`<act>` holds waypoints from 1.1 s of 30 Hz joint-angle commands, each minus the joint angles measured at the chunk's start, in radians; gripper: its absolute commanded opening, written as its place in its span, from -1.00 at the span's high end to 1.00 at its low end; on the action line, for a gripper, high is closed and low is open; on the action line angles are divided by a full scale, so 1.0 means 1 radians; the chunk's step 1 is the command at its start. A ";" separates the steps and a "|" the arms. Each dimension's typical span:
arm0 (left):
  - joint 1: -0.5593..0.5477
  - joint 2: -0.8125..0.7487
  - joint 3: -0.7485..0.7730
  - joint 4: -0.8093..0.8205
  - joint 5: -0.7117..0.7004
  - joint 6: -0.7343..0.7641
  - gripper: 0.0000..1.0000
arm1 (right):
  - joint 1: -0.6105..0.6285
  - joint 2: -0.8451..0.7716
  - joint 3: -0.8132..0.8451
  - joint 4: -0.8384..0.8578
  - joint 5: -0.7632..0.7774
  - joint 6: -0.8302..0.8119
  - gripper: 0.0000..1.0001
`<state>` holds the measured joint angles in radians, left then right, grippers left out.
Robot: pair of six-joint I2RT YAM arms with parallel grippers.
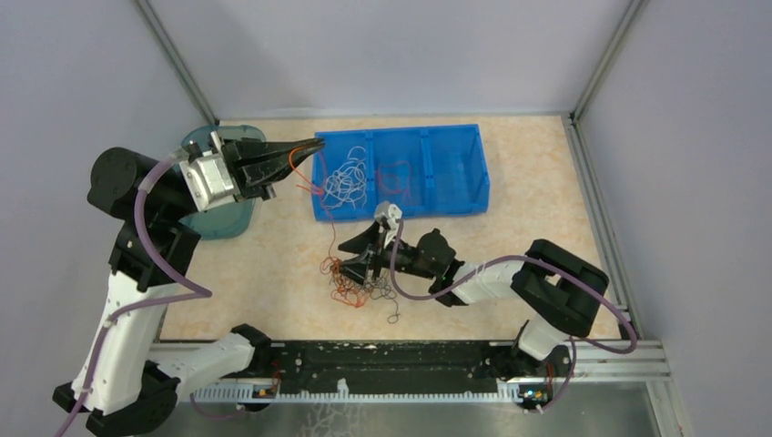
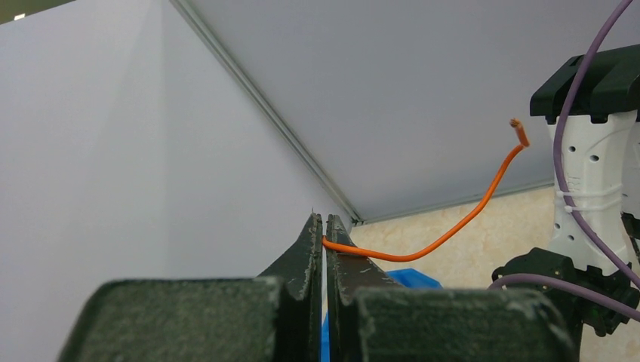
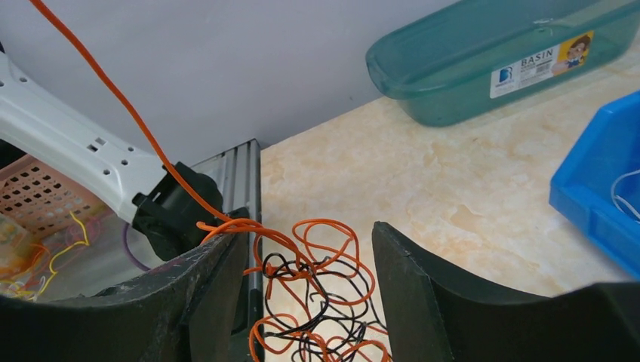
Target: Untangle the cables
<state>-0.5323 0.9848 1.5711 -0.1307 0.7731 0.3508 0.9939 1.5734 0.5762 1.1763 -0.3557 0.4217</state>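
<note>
A tangled clump of orange and black cables [image 1: 357,280] hangs above the table in front of the blue bin [image 1: 455,196]. My right gripper [image 1: 357,258] is at it and open, its jaws on either side of the clump [image 3: 324,290] and not closed on it. My left gripper [image 1: 317,144] is raised at the bin's left end and shut on one orange cable [image 2: 441,240]. That cable hangs down from it [image 1: 293,166] and runs taut to the clump [image 3: 113,94]. White cables [image 1: 350,177] lie in the bin's left compartment and thin red ones [image 1: 397,173] in the middle one.
A teal basin [image 1: 223,218] stands at the left under my left arm, and it also shows in the right wrist view [image 3: 483,60]. The bin's corner [image 3: 604,188] is close beyond my right gripper [image 3: 308,234]. Grey walls enclose the table.
</note>
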 commanded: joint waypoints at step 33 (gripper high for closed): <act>0.000 0.243 0.580 0.088 -0.027 -0.107 1.00 | 0.122 0.138 0.019 0.019 0.244 -0.194 -0.10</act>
<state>-0.5323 1.2217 2.0270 -0.1162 0.7784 0.2035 1.1015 1.6871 0.6540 1.2533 -0.0967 0.2295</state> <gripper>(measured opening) 0.011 0.553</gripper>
